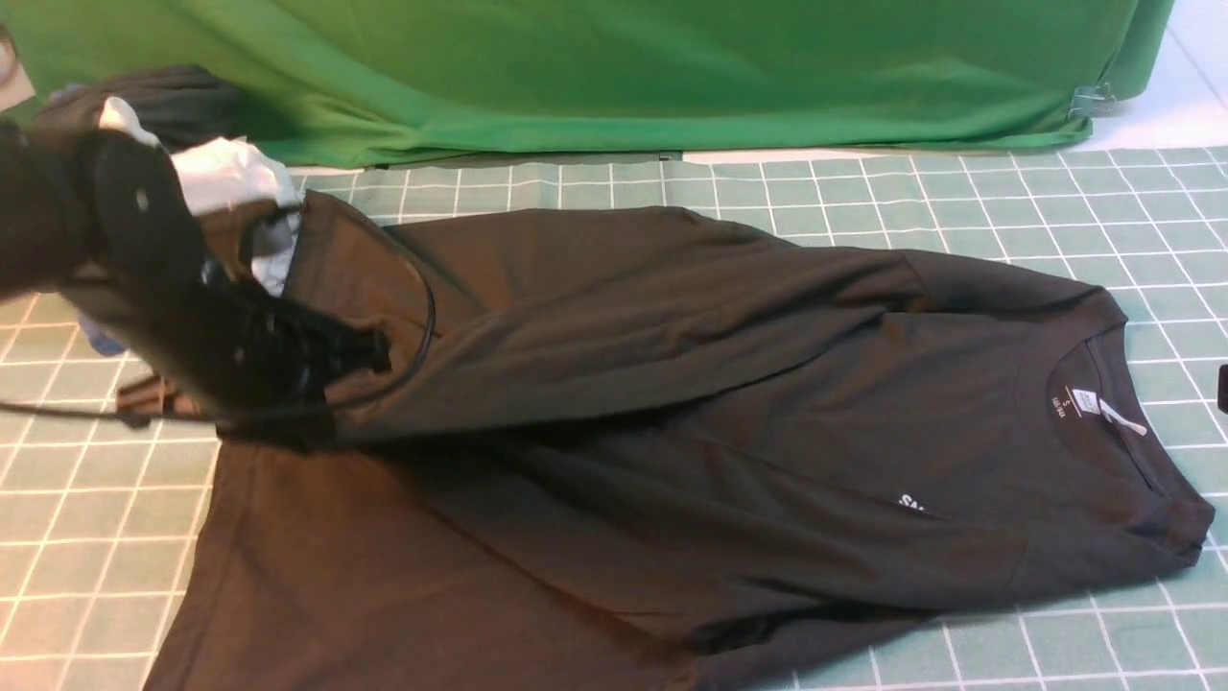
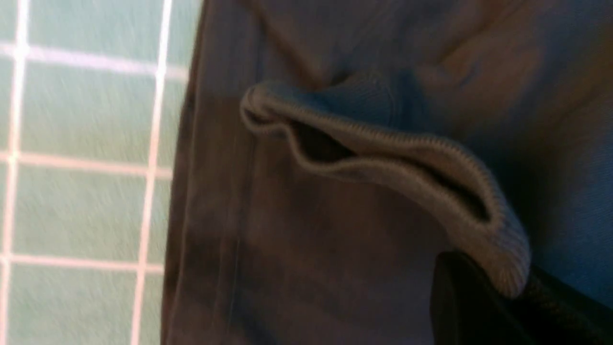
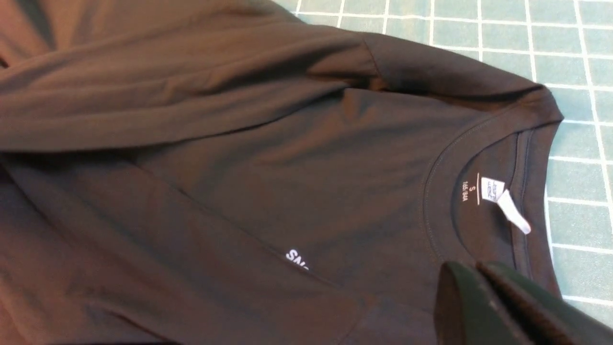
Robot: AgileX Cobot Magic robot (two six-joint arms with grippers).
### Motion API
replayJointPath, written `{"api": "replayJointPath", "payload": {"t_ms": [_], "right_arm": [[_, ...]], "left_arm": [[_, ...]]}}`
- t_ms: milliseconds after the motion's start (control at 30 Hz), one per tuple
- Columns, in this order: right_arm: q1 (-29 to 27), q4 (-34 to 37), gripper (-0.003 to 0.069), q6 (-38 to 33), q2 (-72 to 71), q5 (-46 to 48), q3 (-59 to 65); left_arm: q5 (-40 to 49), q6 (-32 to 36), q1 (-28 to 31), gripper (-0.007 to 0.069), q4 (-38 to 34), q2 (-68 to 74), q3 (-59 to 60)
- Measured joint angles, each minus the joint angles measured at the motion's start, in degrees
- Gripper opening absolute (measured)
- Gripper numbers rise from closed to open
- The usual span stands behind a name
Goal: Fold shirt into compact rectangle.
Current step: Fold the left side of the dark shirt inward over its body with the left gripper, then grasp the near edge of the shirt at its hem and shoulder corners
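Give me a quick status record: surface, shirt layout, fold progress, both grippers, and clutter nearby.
surface: green grid mat
shirt: dark brown, spread on the mat, collar toward the robot's right, neck label showing
fold: far long side laid over the middle; not yet a rectangle
left gripper: shut on the shirt at its hem end
right gripper: shut, near the collar; grip on cloth not visible
clutter: white garment at far left, beside the hem end

One shirt [image 1: 672, 384] fills the frame's middle. Upper left: one white garment [image 1: 230, 173], one dark grey garment [image 1: 187, 101]. Across the top, one green cloth [image 1: 614, 67].
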Motion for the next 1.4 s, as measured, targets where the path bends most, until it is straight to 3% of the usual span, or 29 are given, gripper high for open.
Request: {"api": "replayJointPath", "payload": {"t_ms": [167,333,500,633,767,1033,1200,1400], "right_arm": [[0.0,0.1,0.0022,0.0,0.0,0.5,0.0],[0.0,0.2,0.0022,-0.1,0.0,3.2,0.0],[0.0,0.2,0.0022,-0.1,0.0,5.0,0.0],[0.0,0.2,0.0022,-0.1,0.0,5.0,0.0],[0.0,0.2,0.0022,0.0,0.0,5.2,0.0],[0.0,0.2,0.0026,0.0,0.0,5.6,0.0],[0.0,0.2,0.0028,0.0,0.0,5.7,0.0],[0.0,0.3,0.0028,0.0,0.0,5.6,0.0]], "left_arm": [[0.1,0.0,0.0,0.0037,0.0,0.0,1.7],[0.7,0.2,0.0,0.0144,0.1,0.0,1.8],[5.3,1.3,0.0,0.0368,1.8,0.0,1.9],[10.9,1.5,0.0,0.048,4.1,0.0,2.1],[13.5,1.5,0.0,0.0502,4.3,-1.4,4.3],[13.1,-0.4,0.0,0.0468,5.1,-8.9,14.0],[11.7,-4.2,0.0,0.047,12.7,-11.7,20.0],[5.9,-6.3,0.0,0.0507,14.5,-11.7,23.9]]}}
